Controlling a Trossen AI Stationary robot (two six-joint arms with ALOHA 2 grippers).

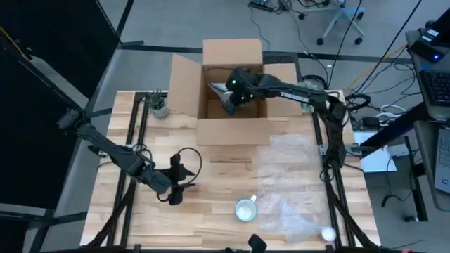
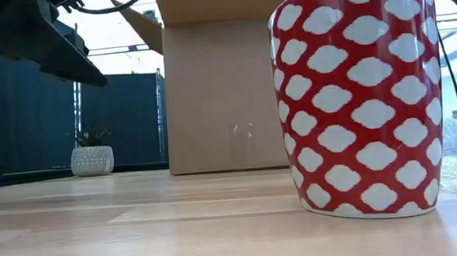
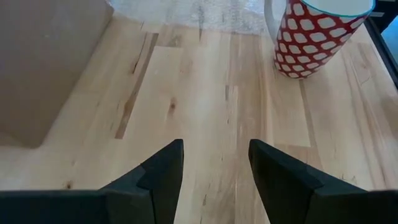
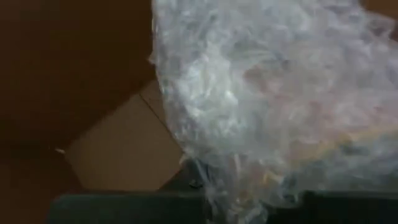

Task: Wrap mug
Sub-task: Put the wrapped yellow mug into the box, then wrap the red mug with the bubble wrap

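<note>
A red mug with white spots (image 1: pixel 245 209) stands upright on its base near the table's front edge, bare; it also shows in the low view (image 2: pixel 356 93) and the left wrist view (image 3: pixel 311 37). To its left, my left gripper (image 1: pixel 176 188) hangs open over bare wood, its fingers (image 3: pixel 165 168) pointing toward the mug. My right gripper (image 1: pixel 235 91) reaches into the open cardboard box (image 1: pixel 232 130) at the back, shut on a bubble-wrap bundle (image 4: pixel 267 93) with something reddish showing through. My right gripper has the bubble-wrap bundle's crumpled wrap (image 4: pixel 233 186) gathered between its dark fingers (image 4: pixel 186 183). The wrap itself covers most of the fingers, so the hold's kind does not show. The bundle sits inside the box; whether it rests on the box floor cannot be told.
Loose bubble-wrap sheets lie on the table's right half (image 1: pixel 288 158) and front right (image 1: pixel 295 219). A small potted plant (image 1: pixel 159 107) stands at the back left, a white round thing (image 1: pixel 328 232) at the front right. Bare wood lies between my left gripper and the mug.
</note>
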